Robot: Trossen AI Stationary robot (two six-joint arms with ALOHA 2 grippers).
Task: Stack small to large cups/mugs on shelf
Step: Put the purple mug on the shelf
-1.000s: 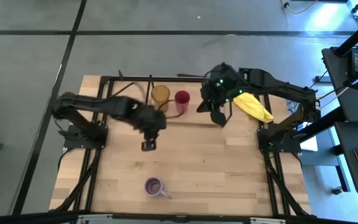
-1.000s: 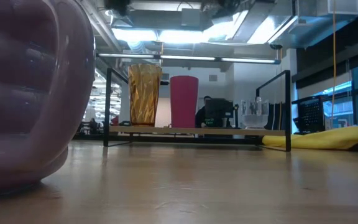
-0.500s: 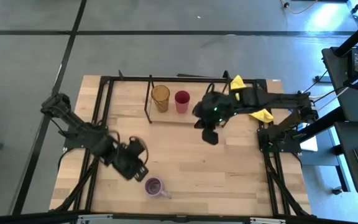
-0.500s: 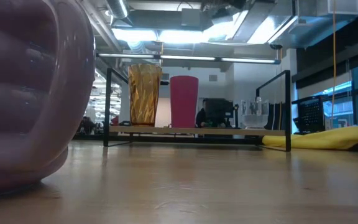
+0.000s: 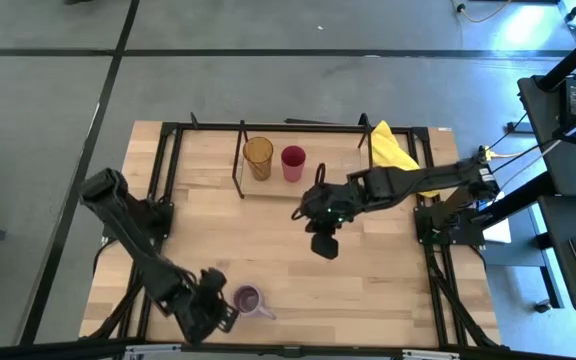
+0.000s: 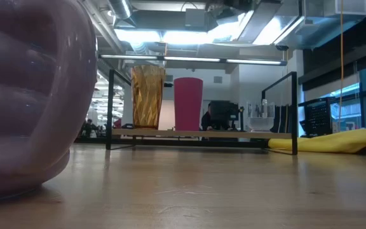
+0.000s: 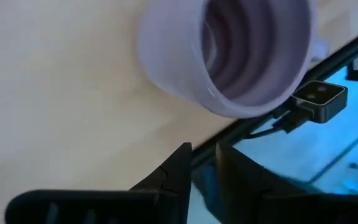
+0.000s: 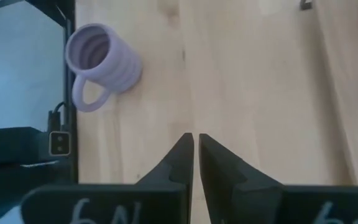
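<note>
at the near edge of the wooden table [image 5: 368,280], a ribbed lavender mug [image 5: 248,299] stands upright on the boards, its handle pointing toward the right arm's side. in the low view the mug [image 6: 30,95] fills the near left of the picture, very close to the camera. the left gripper [image 5: 211,312] is low over the table just beside the mug, on the side away from the handle. in the left wrist view its two dark fingers [image 7: 176,171] are nearly together, with only a thin gap, and grip nothing; the mug's open mouth [image 7: 253,50] sits just ahead of the tips.

farther in, over the middle of the table, the right gripper [image 5: 324,244] hangs above bare wood, well apart from the mug. in the right wrist view its fingers [image 8: 182,155] are almost touching and empty, and the mug [image 8: 101,62] shows farther off near the table's edge.

at the far side stands the shelf [image 5: 268,195], a low black rod rack with a light board. on it, the tall amber tumbler [image 5: 258,157] and the shorter magenta-red cup [image 5: 293,161] stand upright, just beside each other. in the low view something clear also shows in the background behind the shelf, well apart from the red cup.

a yellow cloth [image 5: 393,155] lies at the far right of the table, beside the shelf.
</note>
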